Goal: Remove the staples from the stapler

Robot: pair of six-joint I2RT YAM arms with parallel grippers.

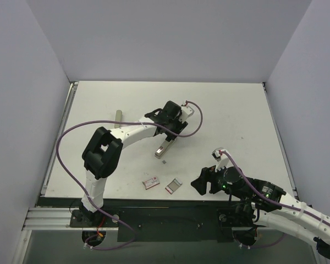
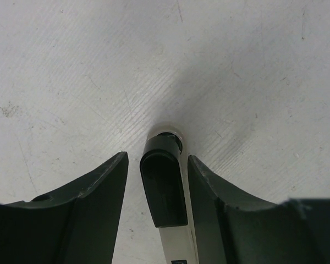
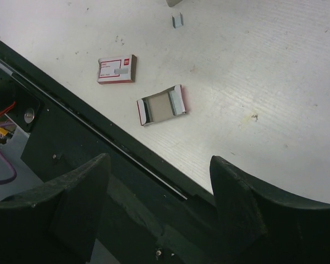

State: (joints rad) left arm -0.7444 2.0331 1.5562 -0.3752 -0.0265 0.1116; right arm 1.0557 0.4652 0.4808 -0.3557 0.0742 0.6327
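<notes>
The stapler (image 1: 163,148) lies flat around the middle of the table (image 1: 242,110). Its silvery body angles back toward the arm bases and its black end is tucked between the fingers of your left gripper (image 2: 157,159). Just off its near tip there's a tiny grey strip loose on the table, and I'd bet that's staples (image 3: 177,20). Can't see from here whether more are sitting in the magazine.

I'd read the step you're on as getting a proper hold of that black end. My tip is to centre it first. In the left wrist view there's a sliver of table between the black end and one finger. The other finger (image 2: 220,203) looks right up against the silvery edge, though I can't swear it's touching. Close from there and the stapler will probably skid sideways. Nudge over, then squeeze slow, since slim smooth metal like that likes to twist.

So the left tool is at a narrow gap, straddling the stapler, not clamped on it as far as I can see. Your right gripper (image 3: 159,165) is spread wide with nothing in it, hanging over the near table edge. The red-and-white box (image 3: 117,69) and the opened box (image 3: 161,105) are just ahead of it.
</notes>
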